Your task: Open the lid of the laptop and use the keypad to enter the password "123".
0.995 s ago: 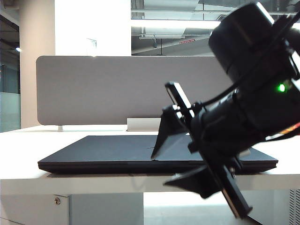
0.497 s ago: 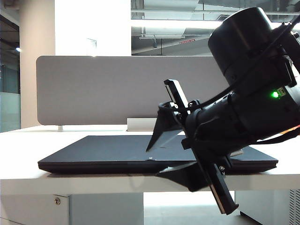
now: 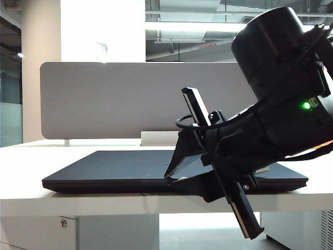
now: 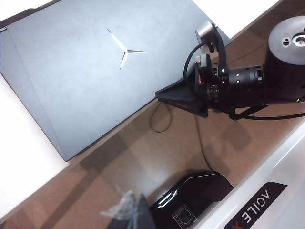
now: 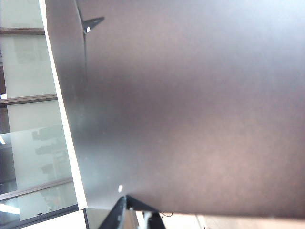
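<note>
The laptop (image 3: 119, 169) lies closed on the white table (image 3: 21, 172), its matte black lid (image 4: 86, 71) flat and showing the three-pointed emblem (image 4: 125, 50). The keypad is hidden under the lid. My right gripper (image 3: 170, 177) is at the middle of the laptop's front edge, one finger over the lid and the other under the edge, shut on it. From above, the right gripper (image 4: 161, 97) meets that edge. In the right wrist view the lid (image 5: 190, 105) fills most of the frame. My left gripper (image 4: 136, 214) hangs off the table over the floor, blurred.
A wide grey divider (image 3: 104, 99) stands behind the laptop, with a small white block (image 3: 158, 138) at its foot. A thin cable (image 4: 162, 119) loops below the table edge. A black and white robot base (image 4: 259, 210) sits near the left gripper.
The right gripper's fingers, wide apart a second ago, have closed together on the lid's front edge, the lower finger rising. The laptop has not moved.
</note>
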Robot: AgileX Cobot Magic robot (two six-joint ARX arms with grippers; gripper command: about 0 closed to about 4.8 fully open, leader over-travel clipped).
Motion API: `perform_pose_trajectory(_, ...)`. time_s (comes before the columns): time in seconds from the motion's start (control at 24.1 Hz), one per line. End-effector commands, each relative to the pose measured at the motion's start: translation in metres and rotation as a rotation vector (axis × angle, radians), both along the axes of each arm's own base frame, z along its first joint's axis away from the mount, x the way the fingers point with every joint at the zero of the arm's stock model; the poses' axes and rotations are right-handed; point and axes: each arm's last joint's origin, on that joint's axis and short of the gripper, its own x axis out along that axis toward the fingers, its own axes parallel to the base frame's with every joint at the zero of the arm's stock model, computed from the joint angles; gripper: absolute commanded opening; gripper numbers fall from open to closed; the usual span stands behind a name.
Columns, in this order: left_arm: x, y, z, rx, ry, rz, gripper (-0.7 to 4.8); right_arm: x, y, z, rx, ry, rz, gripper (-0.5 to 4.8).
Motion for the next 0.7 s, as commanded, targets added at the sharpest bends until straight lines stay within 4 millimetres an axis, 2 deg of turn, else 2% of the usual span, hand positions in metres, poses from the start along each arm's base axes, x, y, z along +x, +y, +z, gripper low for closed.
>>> perform_pose_trajectory(0.04, 0.000, 0.000, 0.000, 0.000, -0.005, 0.002, -0.06, 0.005, 0.002, 0.010, 0.032, -0.103, -0.028, -0.02)
perform_pose_trajectory(0.7, 0.000, 0.000, 0.000, 0.004, -0.004, 0.000, -0.06, 0.008, 0.003, 0.022, 0.056, -0.249, -0.004, -0.02)
